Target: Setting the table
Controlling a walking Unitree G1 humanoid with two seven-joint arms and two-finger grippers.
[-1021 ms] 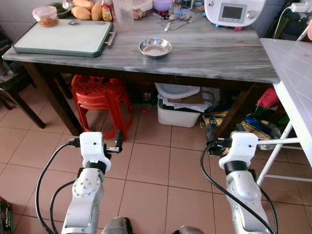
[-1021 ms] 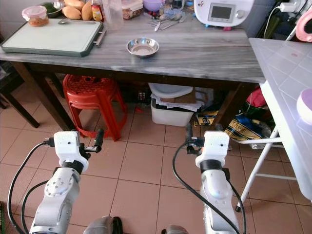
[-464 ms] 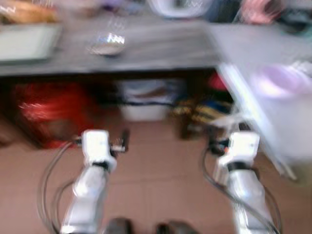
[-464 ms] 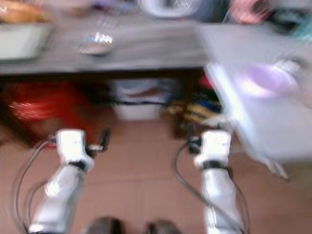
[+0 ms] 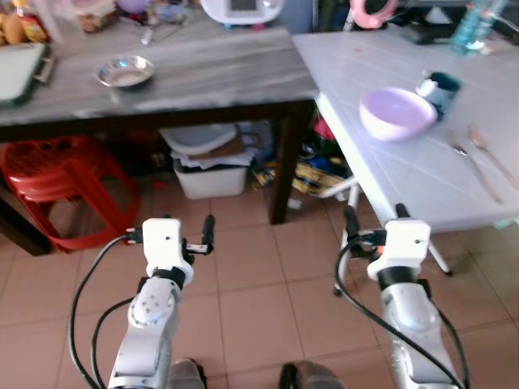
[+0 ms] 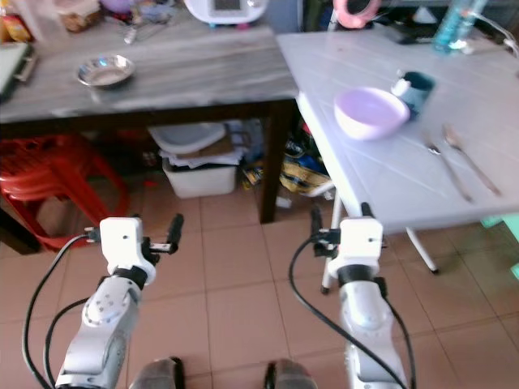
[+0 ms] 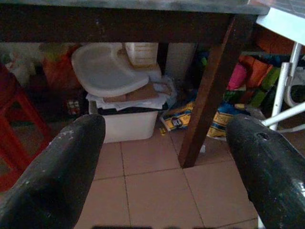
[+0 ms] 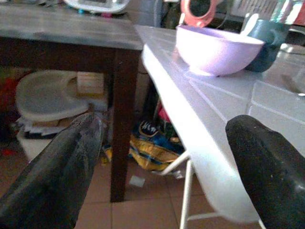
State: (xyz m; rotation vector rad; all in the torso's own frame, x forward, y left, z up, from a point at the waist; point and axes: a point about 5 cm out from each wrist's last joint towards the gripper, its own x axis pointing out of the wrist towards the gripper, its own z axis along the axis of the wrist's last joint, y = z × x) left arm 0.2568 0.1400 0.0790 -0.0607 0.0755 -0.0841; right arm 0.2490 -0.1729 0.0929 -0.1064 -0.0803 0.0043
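Note:
A lilac bowl (image 5: pixel 397 113) sits on the white table (image 5: pixel 381 174) at my right, with a teal mug (image 5: pixel 440 87) just behind it. A spoon and a fork (image 5: pixel 478 158) lie to the right of the bowl. On the grey wooden table (image 5: pixel 203 77) ahead lies a small steel bowl (image 5: pixel 123 71). My left gripper (image 5: pixel 170 229) is held low over the tiled floor and my right gripper at about table height, both short of the tables, open and with nothing in them. In the right wrist view the lilac bowl (image 8: pixel 217 47) stands above and beyond the fingers (image 8: pixel 57 176).
A red plastic stool (image 5: pixel 49 178) and a white bin (image 5: pixel 207 162) stand under the grey table. Its dark leg (image 5: pixel 284 162) and the white table's metal legs (image 5: pixel 340 251) are close ahead. A white appliance (image 5: pixel 242 10) and utensils crowd the far edge.
The camera has swung to the right, so the white table with the lilac bowl, mug and cutlery has come into view. Both grippers keep the same pose, open.

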